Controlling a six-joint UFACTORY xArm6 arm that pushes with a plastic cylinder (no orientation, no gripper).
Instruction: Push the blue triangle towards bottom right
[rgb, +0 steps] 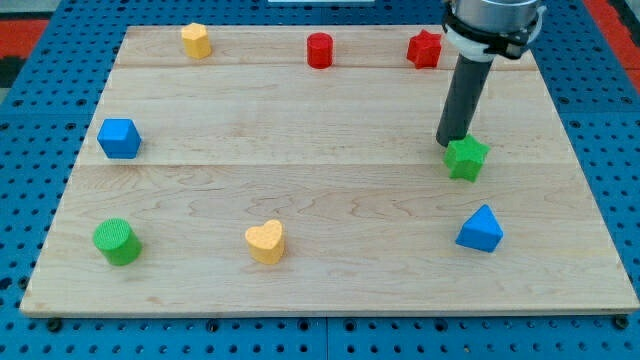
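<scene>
The blue triangle (480, 229) lies on the wooden board (320, 180) near the view's bottom right. My tip (452, 141) is at the end of the dark rod, touching or just above the upper left side of the green star (466, 157). The tip is well above the blue triangle in the view, with the green star between them.
A red star (424, 48) and a red cylinder (319, 50) sit along the top edge, with a yellow block (196, 40) at top left. A blue cube (119, 138) is at the left, a green cylinder (117, 241) at bottom left, a yellow heart (265, 241) at bottom centre.
</scene>
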